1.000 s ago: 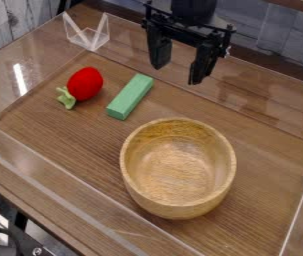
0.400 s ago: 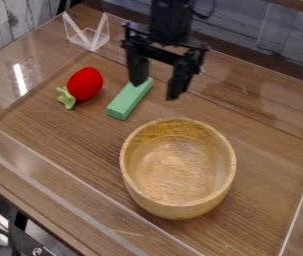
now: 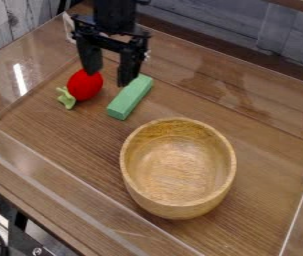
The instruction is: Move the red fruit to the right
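Note:
The red fruit [image 3: 84, 83], a small rounded bright-red toy with a light green leafy base [image 3: 66, 98], lies on the wooden table at the left. My gripper [image 3: 110, 66] hangs pointing down just above and to the right of the fruit, its two black fingers spread open with nothing between them. The left finger [image 3: 91, 58] stands over the fruit's upper right edge; whether it touches is unclear. The right finger [image 3: 131, 65] hangs above the far end of the green block.
A flat green rectangular block [image 3: 130, 97] lies just right of the fruit. A large wooden bowl [image 3: 178, 166] sits at front centre-right. Clear acrylic walls [image 3: 20, 160] border the table, and a clear stand [image 3: 83, 33] sits at the back left.
The gripper has swept left across the back of the table and dropped a little, from above the block's right to beside the fruit. It stayed open. Fruit, block and bowl have not moved.

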You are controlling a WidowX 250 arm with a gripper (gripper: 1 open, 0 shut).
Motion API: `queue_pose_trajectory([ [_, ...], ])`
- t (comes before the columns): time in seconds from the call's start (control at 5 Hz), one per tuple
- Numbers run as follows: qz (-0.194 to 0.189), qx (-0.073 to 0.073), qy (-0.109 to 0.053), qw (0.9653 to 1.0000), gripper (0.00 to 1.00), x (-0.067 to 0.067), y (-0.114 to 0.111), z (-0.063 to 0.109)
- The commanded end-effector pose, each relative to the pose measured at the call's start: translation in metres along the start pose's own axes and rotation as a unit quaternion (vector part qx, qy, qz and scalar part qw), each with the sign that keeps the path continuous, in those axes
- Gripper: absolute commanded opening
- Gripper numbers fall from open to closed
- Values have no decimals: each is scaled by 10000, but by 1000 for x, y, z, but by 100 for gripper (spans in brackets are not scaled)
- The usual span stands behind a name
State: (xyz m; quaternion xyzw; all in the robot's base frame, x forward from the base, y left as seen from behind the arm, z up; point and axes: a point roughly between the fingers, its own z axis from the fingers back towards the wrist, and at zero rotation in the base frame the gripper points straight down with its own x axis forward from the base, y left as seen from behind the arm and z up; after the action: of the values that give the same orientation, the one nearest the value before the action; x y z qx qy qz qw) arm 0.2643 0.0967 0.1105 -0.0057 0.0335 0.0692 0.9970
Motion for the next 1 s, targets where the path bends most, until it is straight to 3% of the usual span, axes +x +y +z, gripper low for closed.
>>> queue_pose_trajectory([
  [0.0, 275, 121, -392, 9988, 100, 4, 26, 16],
  [0.2, 593, 155, -483, 9970, 100, 10, 47, 8],
  [0.4, 1056, 138, -468, 9932, 100, 15, 59, -9],
  [0.8, 1666, 132, -546, 9844, 100, 36, 67, -44],
])
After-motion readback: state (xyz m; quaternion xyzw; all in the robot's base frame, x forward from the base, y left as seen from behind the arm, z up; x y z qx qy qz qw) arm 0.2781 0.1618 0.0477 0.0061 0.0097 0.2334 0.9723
